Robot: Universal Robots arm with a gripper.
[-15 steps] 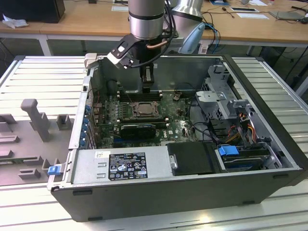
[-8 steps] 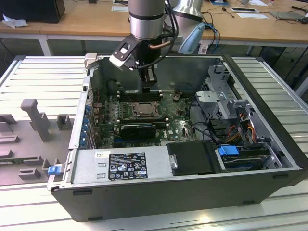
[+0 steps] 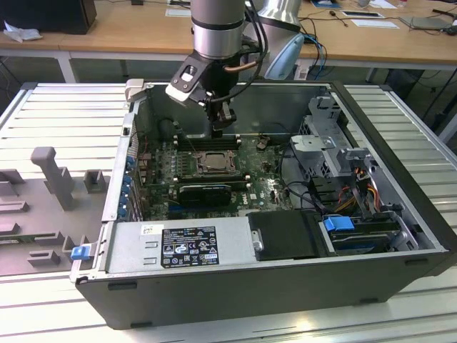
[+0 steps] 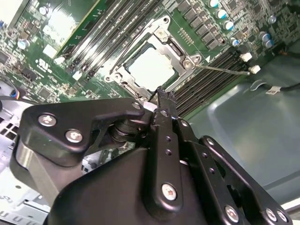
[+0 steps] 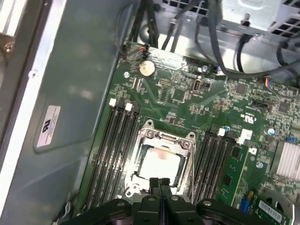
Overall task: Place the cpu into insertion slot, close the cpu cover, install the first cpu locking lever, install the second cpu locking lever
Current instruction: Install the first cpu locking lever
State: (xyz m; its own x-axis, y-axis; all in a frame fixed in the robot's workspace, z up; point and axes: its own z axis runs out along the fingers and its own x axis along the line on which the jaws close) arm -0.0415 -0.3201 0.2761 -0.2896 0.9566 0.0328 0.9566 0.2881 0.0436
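I see my tool [image 4: 161, 96] hanging close over the cpu cover [image 4: 123, 71], which lies flat around the pale cpu [image 4: 152, 70]. A thin silvery lever [image 4: 220, 70] juts out across the black memory slots [image 4: 206, 82].

A lab – wooden desks [image 3: 128, 28] (papers [image 3: 373, 22] strewn) behind a slatted metal bench [image 3: 64, 107].

Open computer case [image 3: 250, 300], power supply [image 3: 178, 243], coin battery [image 5: 147, 68].

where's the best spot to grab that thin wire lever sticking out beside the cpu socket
Likely near the free end of the lever, away from the corner of the cpu cover. It is a thin straight rod running out over the memory slots, so come from above and pinch across it.
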